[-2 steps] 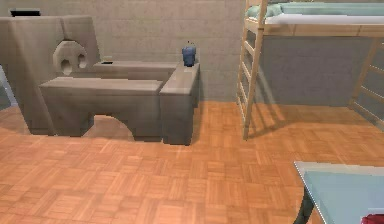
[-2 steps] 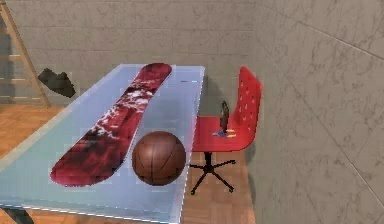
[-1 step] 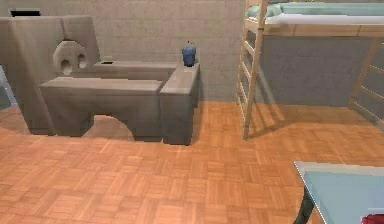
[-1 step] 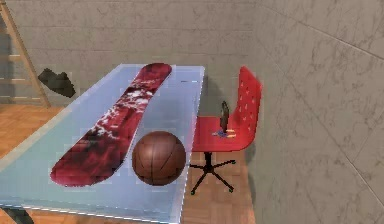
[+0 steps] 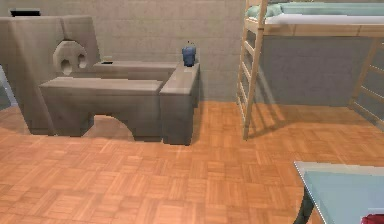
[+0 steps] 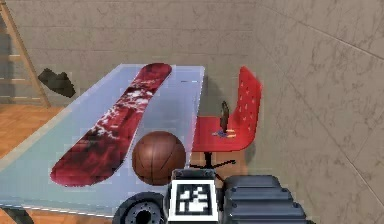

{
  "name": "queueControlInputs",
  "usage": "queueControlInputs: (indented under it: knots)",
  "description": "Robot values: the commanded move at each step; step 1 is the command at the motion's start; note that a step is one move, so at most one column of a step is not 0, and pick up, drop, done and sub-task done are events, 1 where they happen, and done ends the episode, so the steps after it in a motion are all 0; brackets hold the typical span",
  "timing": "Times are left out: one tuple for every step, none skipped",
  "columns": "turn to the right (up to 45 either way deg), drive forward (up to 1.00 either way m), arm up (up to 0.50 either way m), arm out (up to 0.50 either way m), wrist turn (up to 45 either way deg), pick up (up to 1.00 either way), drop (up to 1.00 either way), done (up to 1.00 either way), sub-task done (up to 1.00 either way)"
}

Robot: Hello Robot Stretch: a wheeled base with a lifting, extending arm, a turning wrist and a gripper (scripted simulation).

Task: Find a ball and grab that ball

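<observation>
– Upper left of the fwd view: what's the big beige lump?
– Sofa-like block [image 5: 100, 95], stone-coloured, on the wood floor [image 5: 150, 180]. A small dark-blue thing [image 5: 187, 54] stands on the block's right end; can't tell what it is.
– Upper right?
– Loft bed [image 5: 320, 18] w/ a pale wooden ladder [image 5: 246, 70] down its left side. Btm right corner of the frame has a pale-blue desk corner [image 5: 345, 190].
– OK, arm side view. Where's the ball?
– Centre, a bit below mid-frame. Brown-orange ball [image 6: 160, 158], sitting on the glassy desk [image 6: 60, 140] near its front edge. It's right by the right edge of a red snowboard [image 6: 115, 125]; touching or just beside, can't tell. The board lies flat, running from upper centre to lower left.
– Anything else near the desk?
– Red chair [image 6: 237, 112] at the desk's right, between it and the tiled wall [image 6: 320, 80]. There's a dark lump [image 6: 57, 82] at upper left by the desk's far corner, unclear what.
– And the tool?
– Btm edge. The tool [image 6: 143, 209] is a dark body just left of the white marker square [image 6: 195, 198], straight below the ball in the frame. Fingers can't be made out, so apart or together: can't tell. Whether it holds anything: can't tell either, b/c the ball rests on the desk right behind it. The dark ribbed arm [image 6: 262, 200] sits right of the marker.
</observation>
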Motion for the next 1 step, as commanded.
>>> queueControlInputs:
  knots:
    - [0.0, 0.0, 0.0, 0.28, 0.0, 0.0, 0.0, 0.0, 0.0]
